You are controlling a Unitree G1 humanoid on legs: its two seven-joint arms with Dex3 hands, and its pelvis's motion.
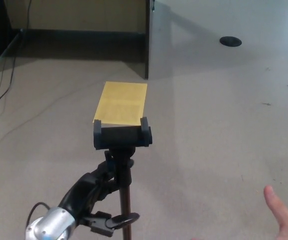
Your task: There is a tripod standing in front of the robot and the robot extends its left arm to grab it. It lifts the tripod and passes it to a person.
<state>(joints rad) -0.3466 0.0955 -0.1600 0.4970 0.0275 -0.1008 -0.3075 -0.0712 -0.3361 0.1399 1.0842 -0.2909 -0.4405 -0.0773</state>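
Black left hand [91, 192] w/ fingers wrapped round black metal tripod [123, 150] pole below its clamp head; person's bare hand [284, 217] nr bottom right.

a black tripod [123, 165] stands upright at the near centre of the scene, seen from above. its head carries a wide phone clamp with two raised end jaws, level and empty. below the clamp a slim dark pole drops straight down and out of the near edge, its legs out of sight.
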